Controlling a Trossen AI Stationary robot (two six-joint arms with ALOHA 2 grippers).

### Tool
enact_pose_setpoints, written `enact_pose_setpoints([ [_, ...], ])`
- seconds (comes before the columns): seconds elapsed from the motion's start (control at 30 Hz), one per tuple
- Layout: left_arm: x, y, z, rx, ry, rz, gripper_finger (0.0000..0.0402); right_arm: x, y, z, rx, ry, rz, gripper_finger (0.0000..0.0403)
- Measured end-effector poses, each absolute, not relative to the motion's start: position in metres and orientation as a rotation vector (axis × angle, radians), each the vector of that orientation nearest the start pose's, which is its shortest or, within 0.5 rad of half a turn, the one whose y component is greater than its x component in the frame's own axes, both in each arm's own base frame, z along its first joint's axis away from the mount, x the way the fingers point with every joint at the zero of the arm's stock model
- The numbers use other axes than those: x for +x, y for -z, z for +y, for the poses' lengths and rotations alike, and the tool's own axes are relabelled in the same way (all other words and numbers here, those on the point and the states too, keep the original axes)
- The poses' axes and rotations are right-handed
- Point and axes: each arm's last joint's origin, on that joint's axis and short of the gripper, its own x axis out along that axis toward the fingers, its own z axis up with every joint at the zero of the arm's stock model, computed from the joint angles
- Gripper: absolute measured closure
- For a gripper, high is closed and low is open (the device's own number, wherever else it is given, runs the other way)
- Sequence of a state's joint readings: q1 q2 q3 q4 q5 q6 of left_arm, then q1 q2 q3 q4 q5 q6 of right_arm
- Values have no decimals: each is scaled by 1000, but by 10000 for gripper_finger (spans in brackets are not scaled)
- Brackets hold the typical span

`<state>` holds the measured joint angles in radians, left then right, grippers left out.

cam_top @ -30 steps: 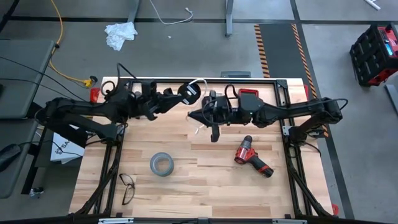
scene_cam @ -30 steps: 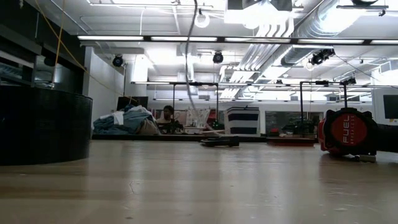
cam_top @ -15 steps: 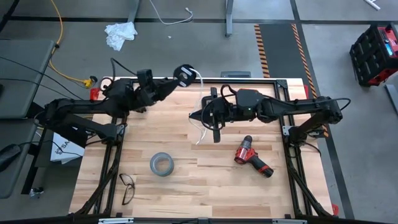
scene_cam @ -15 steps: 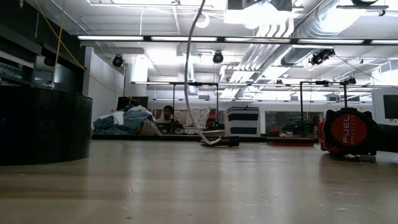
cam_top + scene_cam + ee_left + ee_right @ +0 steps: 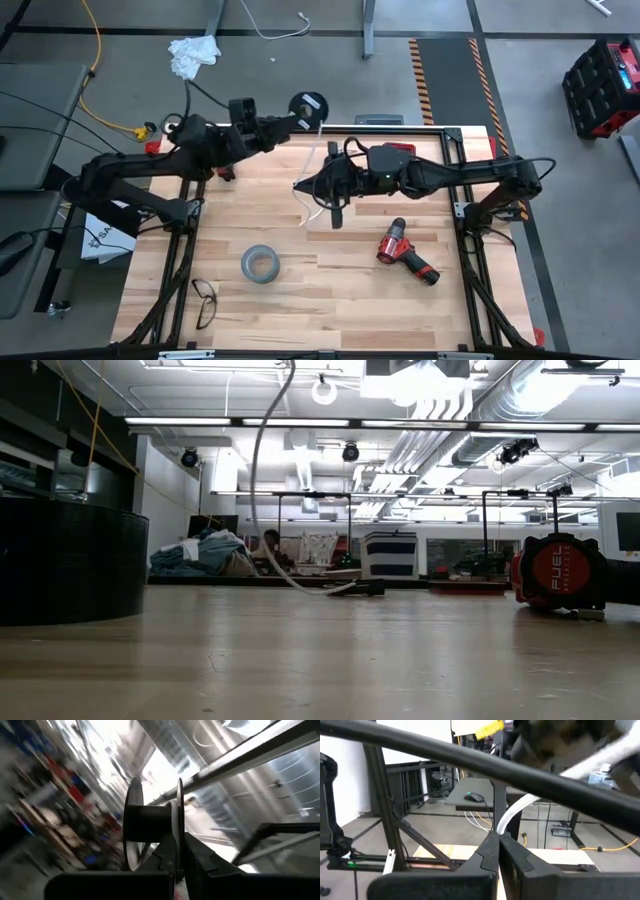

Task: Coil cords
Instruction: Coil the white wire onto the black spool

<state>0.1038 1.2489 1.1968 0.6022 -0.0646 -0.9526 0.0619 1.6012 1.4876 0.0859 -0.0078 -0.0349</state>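
The cord is a thin white cable (image 5: 322, 130) fixed to a small black disc (image 5: 307, 104), which the left wrist view shows as a two-flanged spool (image 5: 150, 822). My left gripper (image 5: 293, 120) is shut on the disc, high over the table's far edge. The cable runs down to my right gripper (image 5: 300, 188), shut on it above the table's middle. Below that gripper the cable (image 5: 256, 490) hangs in a curve, and its free end (image 5: 342, 589) lies on the wood. My left gripper pinches one thin flange (image 5: 178, 827) of the disc at its rim, between the two fingers. The fingers slant upward toward the table's far side. The disc is lifted clear, its axle lying across the fingers. My right gripper pinches the white cable (image 5: 509, 820) partway along its length between its two shut fingers. The fingers lie level, coming from the table's right. The cable rises slack from the pinch toward the disc and hangs below it to the table.
A grey tape roll (image 5: 258, 264), a pair of glasses (image 5: 204, 300) and a red drill (image 5: 405, 250) lie on the table's near half. A black frame rail (image 5: 400, 128) runs along the far edge. A yellow cord (image 5: 95, 60) lies on the floor at left.
My left gripper has risen and gone toward the table's far edge with the disc, rolling as it went. My right gripper has shifted a little toward the table's left. The hanging cable has swung out into a wider curve, while its free end stays on the table.
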Motion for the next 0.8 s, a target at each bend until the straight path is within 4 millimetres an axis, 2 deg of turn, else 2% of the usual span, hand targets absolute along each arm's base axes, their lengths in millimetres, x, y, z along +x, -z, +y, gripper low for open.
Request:
enact_pose_setpoints([
  [0.2, 273, -463, 26, -1062, 276, -470, 396, 375, -396, 12, -35, -38, 35, 403],
  [0.27, 273, -464, 23, -1081, 280, -415, 396, 374, -397, 8, -36, -26, 37, 403],
  [0.47, 268, -464, 18, -1145, 281, -302, 396, 369, -420, 8, -112, -27, 20, 403],
  [0.67, 261, -468, 18, -1146, 269, -315, 396, 368, -427, 7, -136, -42, 24, 403],
  [0.8, 260, -467, 18, -1115, 245, -317, 396, 370, -433, 5, -127, -47, -54, 403],
])
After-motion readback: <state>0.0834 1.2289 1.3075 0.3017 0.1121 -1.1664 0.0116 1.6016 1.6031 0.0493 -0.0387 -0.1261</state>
